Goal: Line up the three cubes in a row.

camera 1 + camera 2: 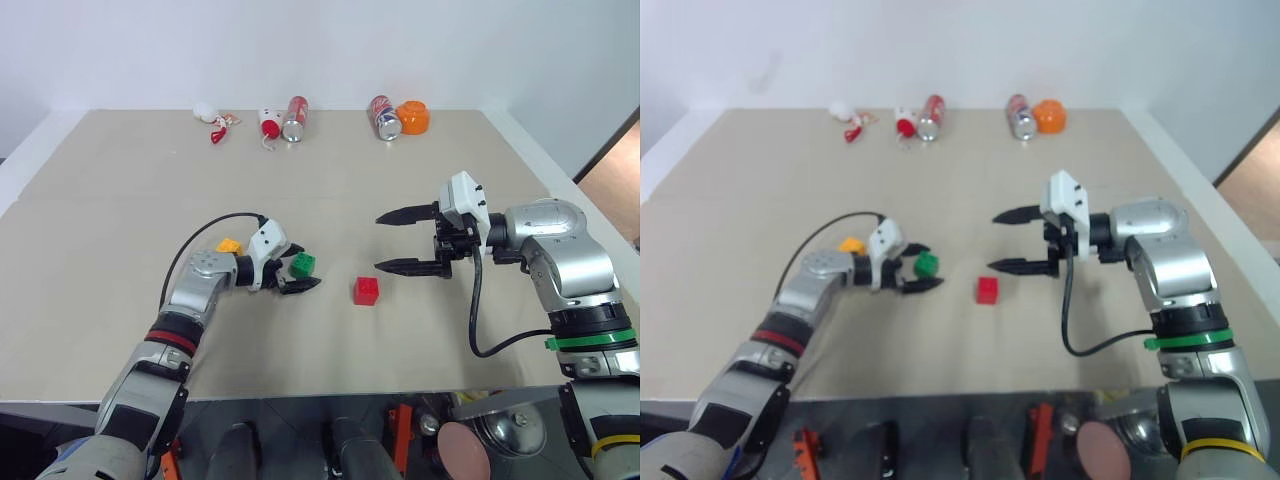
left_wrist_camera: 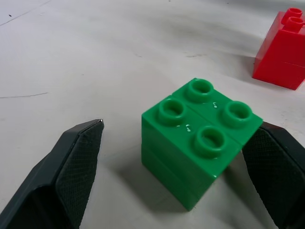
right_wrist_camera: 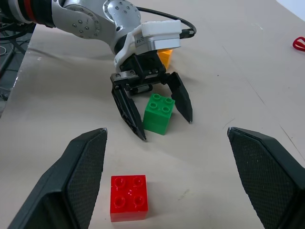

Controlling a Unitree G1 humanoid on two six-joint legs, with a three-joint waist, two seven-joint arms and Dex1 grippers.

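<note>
Your left gripper [image 1: 297, 272] has its fingers spread wide around the green cube [image 1: 302, 264], not yet gripping. The red cube [image 1: 366, 290] sits near; the yellow cube [image 1: 229, 245] lies behind the wrist. A rough row already. Right gripper [image 1: 405, 241] hovers wide, empty.

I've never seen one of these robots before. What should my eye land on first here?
First the left claw, its open black fingers either side of the green cube on the table. The red cube sits alone just beyond, with the right claw hovering wide open by it. A yellow-orange cube peeks out behind the left wrist.
</note>
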